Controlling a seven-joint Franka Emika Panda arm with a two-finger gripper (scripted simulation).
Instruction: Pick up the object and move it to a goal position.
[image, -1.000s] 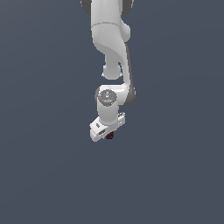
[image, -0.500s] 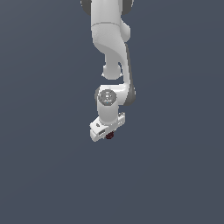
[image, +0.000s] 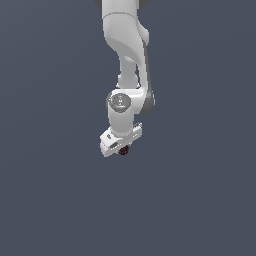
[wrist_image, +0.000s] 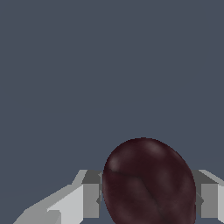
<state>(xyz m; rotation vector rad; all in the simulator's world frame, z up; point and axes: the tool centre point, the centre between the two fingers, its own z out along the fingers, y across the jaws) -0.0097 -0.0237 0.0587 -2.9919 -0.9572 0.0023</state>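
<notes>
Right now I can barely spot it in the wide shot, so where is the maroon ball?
The maroon ball sits between the end effector fingers, peeking out under the white hand near the exterior view's centre.

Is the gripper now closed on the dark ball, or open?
Closed on it: in the wrist view the gripper has its fingers against both sides of the ball.

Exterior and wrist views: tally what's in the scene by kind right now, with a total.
Robot arm with white gripper: 1
Dark maroon ball, between the gripper's fingers: 1
Total: 2
</notes>
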